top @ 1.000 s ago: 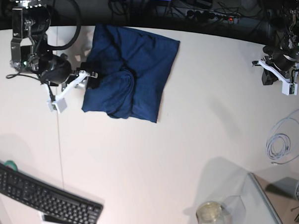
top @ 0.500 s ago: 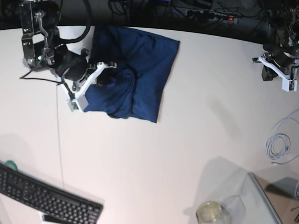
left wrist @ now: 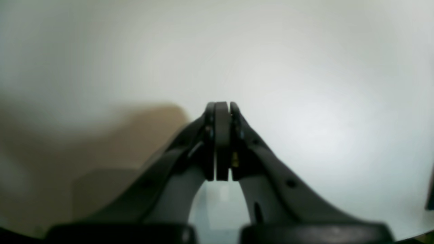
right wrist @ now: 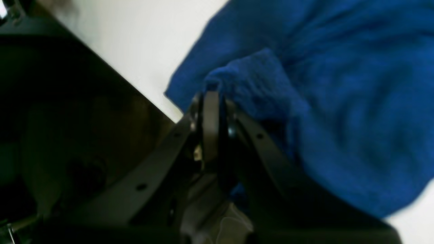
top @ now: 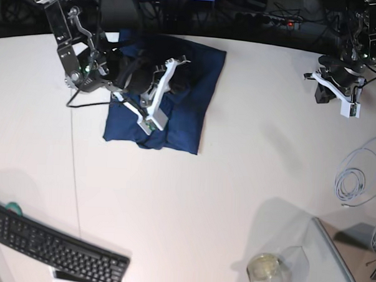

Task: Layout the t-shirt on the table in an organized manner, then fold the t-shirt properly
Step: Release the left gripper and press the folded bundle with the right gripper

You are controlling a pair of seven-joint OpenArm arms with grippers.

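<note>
The dark navy t-shirt [top: 186, 110] lies bunched in a rough square at the far left-centre of the white table [top: 192, 197]. My right gripper [top: 180, 68] is over the shirt's upper middle. In the right wrist view the right gripper [right wrist: 212, 96] is shut, with a raised fold of the t-shirt [right wrist: 325, 101] pinched at its tips. My left gripper [top: 332, 91] hovers at the far right of the table, away from the cloth. The left wrist view shows the left gripper [left wrist: 222, 108] shut on nothing over bare white table.
A black keyboard [top: 52, 244] lies at the near left. A glass jar [top: 265, 269] and a clear tray [top: 341, 266] sit at the near right, with a coiled white cable [top: 350, 184] beside them. A thin dark seam [top: 74, 173] runs down the table's left.
My right gripper moved from the shirt's left edge rightward over its middle and shut on a fold of it. The left arm shifted slightly left.
</note>
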